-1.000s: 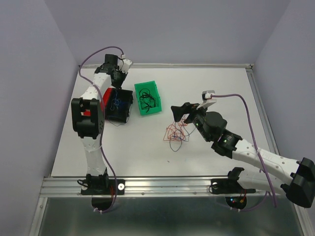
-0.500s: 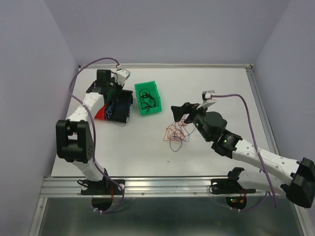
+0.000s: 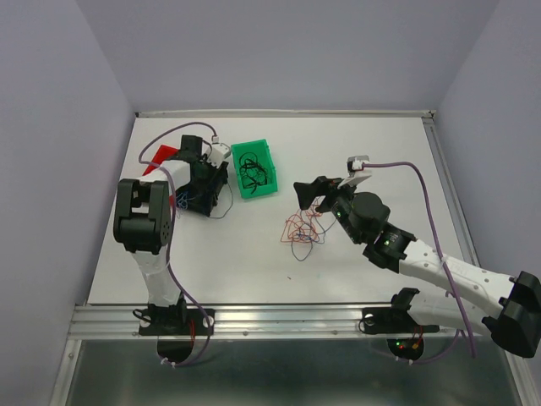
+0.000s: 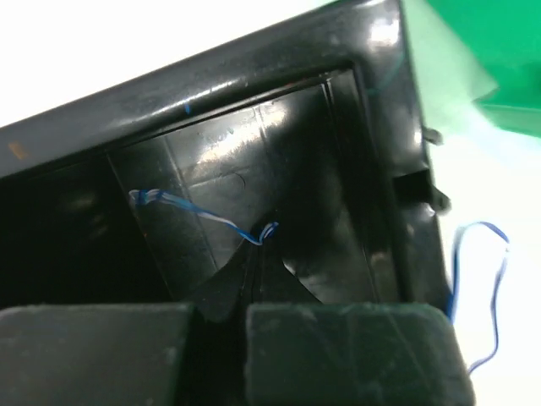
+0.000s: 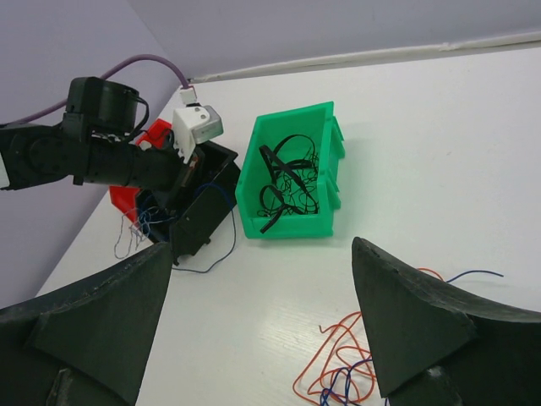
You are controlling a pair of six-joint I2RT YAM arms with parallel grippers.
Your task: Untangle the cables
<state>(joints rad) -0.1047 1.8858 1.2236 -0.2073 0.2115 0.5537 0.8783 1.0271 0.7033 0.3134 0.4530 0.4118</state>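
Note:
A tangle of red and blue cables (image 3: 303, 228) lies on the white table, also low in the right wrist view (image 5: 355, 374). My right gripper (image 3: 311, 196) hangs open well above the tangle's far edge, with nothing between its fingers (image 5: 414, 330). My left gripper (image 3: 205, 172) reaches into the black bin (image 3: 203, 190) and is shut, a thin blue cable (image 4: 203, 213) pinched at its tips (image 4: 254, 249). More blue cable (image 4: 482, 288) hangs over the bin's side. Black cables (image 5: 287, 178) lie in the green bin (image 5: 287, 224).
A red bin (image 3: 161, 155) sits behind the black bin at the back left. The green bin (image 3: 254, 169) stands just right of the black one. The table's raised back edge (image 3: 287, 112) and walls close in the sides.
The left arm has swung from the back edge down into the black bin, uncovering the red bin. The right arm and the tangle have not moved.

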